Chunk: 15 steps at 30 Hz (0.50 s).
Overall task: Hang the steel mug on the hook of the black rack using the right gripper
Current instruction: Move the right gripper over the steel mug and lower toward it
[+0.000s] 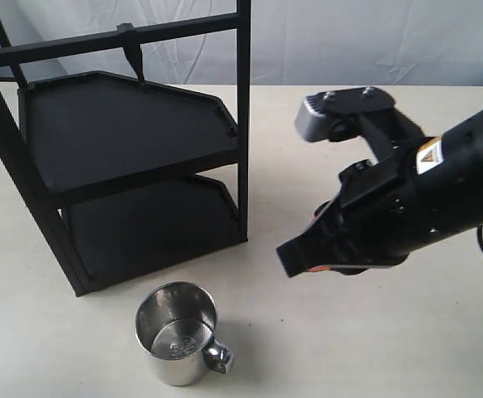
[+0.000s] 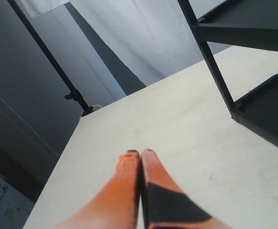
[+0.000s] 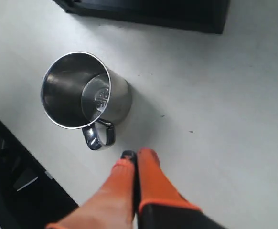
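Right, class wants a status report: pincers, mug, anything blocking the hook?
Right pincer shut, empty, near the mug handle. Left pincer shut, empty. Steel mug upright on table, before black rack. Hook bare, nothing in the way.

The exterior view looks down from above and in front onto the pale table (image 1: pixel 349 332), fairly close, with the black rack (image 1: pixel 125 157) filling the upper left of the frame, the steel mug (image 1: pixel 178 344) at the bottom edge and the right gripper (image 1: pixel 295 259) at the right. The left wrist view sits low, facing along the table (image 2: pixel 177 124) toward a backdrop, the rack (image 2: pixel 253 71) cut off at the upper right. The right wrist view looks steeply down, close to the mug (image 3: pixel 84 93); it shares mug, table and rack base with the exterior view.
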{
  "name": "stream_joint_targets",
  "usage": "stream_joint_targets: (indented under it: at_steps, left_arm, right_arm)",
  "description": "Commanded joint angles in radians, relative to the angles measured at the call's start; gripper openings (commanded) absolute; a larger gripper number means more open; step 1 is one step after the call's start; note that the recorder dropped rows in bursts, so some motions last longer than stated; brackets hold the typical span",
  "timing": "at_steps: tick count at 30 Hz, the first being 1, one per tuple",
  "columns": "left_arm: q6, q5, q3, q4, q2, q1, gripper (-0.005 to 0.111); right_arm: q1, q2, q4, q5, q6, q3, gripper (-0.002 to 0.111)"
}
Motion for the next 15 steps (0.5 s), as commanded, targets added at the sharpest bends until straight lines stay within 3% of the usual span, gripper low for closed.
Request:
stream_joint_targets:
  at_steps: [1,5,9,12,14,15]
  left_arm:
    - [-0.002,-0.008,0.000,-0.001,-0.005,-0.001,0.002]
    - [-0.002,-0.008,0.000,-0.001,-0.005,-0.001,0.002]
    - [-0.002,-0.008,0.000,-0.001,-0.005,-0.001,0.002]
    - [-0.002,-0.008,0.000,-0.001,-0.005,-0.001,0.002]
    - [-0.002,-0.008,0.000,-0.001,-0.005,-0.001,0.002]
    - [-0.002,-0.008,0.000,-0.001,-0.005,-0.001,0.002]
  right_arm:
    - [0.055,0.060,-0.004,-0.039,-0.008,0.001,0.000]
    - [0.063,0.095,0.000,-0.055,-0.008,0.001,0.018]
    - [0.063,0.128,0.035,-0.078,-0.008,0.001,0.048]
    - [0.063,0.130,0.102,-0.083,-0.076,0.001,0.045]
    - [0.063,0.130,0.174,-0.059,-0.213,0.001,0.045]
    - [0.063,0.130,0.270,-0.026,-0.387,0.001,0.045]
